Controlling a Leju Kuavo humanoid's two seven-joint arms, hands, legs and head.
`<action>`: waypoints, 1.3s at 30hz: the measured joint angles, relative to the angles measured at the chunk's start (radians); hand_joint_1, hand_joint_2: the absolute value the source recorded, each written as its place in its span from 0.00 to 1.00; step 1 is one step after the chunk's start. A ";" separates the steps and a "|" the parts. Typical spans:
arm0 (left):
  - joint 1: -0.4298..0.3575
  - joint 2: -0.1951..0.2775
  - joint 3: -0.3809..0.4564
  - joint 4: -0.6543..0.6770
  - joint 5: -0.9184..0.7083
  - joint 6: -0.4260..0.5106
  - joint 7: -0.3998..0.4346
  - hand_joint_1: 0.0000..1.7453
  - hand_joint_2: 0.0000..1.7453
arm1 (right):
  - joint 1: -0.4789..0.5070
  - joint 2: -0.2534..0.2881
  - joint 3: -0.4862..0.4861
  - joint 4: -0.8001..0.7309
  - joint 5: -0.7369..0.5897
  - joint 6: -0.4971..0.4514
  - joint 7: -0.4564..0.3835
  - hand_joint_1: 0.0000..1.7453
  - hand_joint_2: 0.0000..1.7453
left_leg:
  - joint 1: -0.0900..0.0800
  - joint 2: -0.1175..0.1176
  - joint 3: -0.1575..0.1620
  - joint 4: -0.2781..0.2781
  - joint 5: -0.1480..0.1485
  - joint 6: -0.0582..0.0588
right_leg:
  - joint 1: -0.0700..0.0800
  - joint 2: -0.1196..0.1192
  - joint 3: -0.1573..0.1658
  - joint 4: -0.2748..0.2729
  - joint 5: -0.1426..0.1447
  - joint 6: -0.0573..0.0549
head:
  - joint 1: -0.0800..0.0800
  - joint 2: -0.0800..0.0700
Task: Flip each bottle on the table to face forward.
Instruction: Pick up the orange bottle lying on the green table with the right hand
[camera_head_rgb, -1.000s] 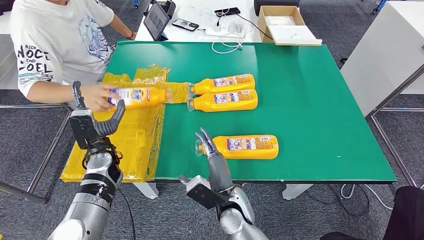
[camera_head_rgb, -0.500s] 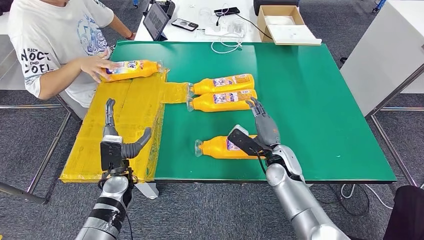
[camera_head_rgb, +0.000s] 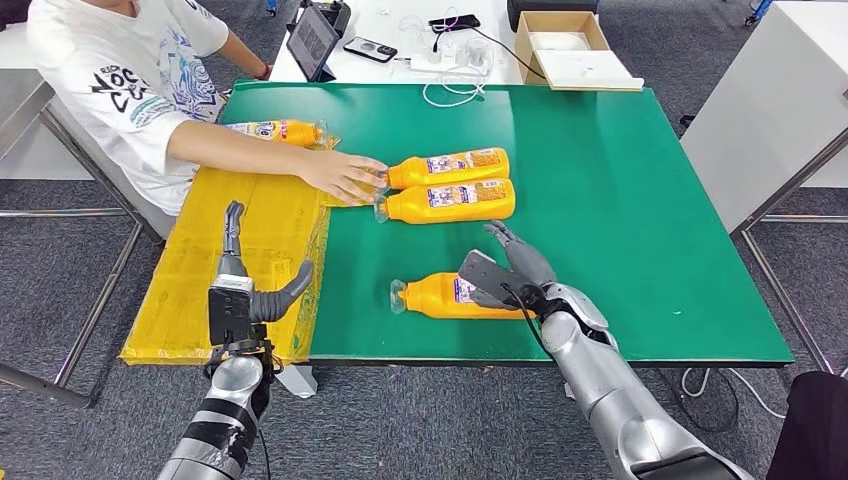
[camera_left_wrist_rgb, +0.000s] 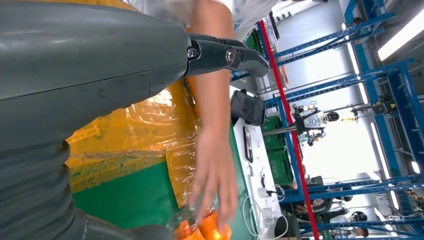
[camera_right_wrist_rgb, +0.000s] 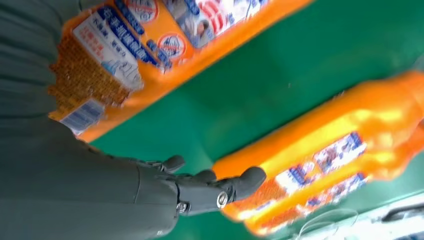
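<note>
Three orange bottles lie on their sides on the green table (camera_head_rgb: 620, 180). Two lie side by side at the middle, the far one (camera_head_rgb: 447, 167) and the one in front of it (camera_head_rgb: 450, 200), also in the right wrist view (camera_right_wrist_rgb: 320, 155). The near bottle (camera_head_rgb: 432, 295) lies by the front edge with its cap to the left. My right hand (camera_head_rgb: 508, 270) lies over its base end with fingers stretched out, gripping nothing (camera_right_wrist_rgb: 200, 187). My left hand (camera_head_rgb: 245, 290) is open above the yellow sheet (camera_head_rgb: 190, 300). Another bottle (camera_head_rgb: 275, 130) lies at the far left.
A person sits at the table's left side, one hand (camera_head_rgb: 345, 175) on the necks of the two middle bottles. Behind the green table stand a tablet (camera_head_rgb: 313, 42), a phone, cables and a cardboard box (camera_head_rgb: 565, 45). A white cabinet (camera_head_rgb: 770, 100) is on the right.
The person set one bottle down at the far left and reached over to the two middle bottles. My right hand came down closer over the near bottle. My left hand moved sideways and down.
</note>
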 joint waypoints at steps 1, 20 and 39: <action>0.000 0.000 -0.002 0.002 0.001 -0.002 0.000 0.00 1.00 | -0.004 -0.001 0.001 0.011 -0.012 0.026 -0.015 0.00 1.00 | 0.000 0.000 0.000 0.000 0.000 0.000 | 0.000 0.000 0.000 0.000 0.000 0.000 | 0.000 0.000; -0.023 -0.007 -0.023 0.044 0.020 -0.012 0.000 0.00 1.00 | -0.035 -0.078 0.049 0.054 -0.078 0.176 -0.069 0.00 1.00 | 0.000 0.000 0.000 0.000 0.000 0.000 | 0.000 0.000 0.000 0.000 0.000 0.000 | 0.000 0.000; -0.051 -0.019 -0.028 0.105 0.036 -0.030 0.000 0.00 1.00 | -0.060 -0.211 0.158 0.063 -0.079 0.268 0.006 0.00 1.00 | 0.000 0.000 0.001 0.000 0.000 0.001 | 0.000 0.000 0.001 0.000 0.000 0.001 | 0.000 0.000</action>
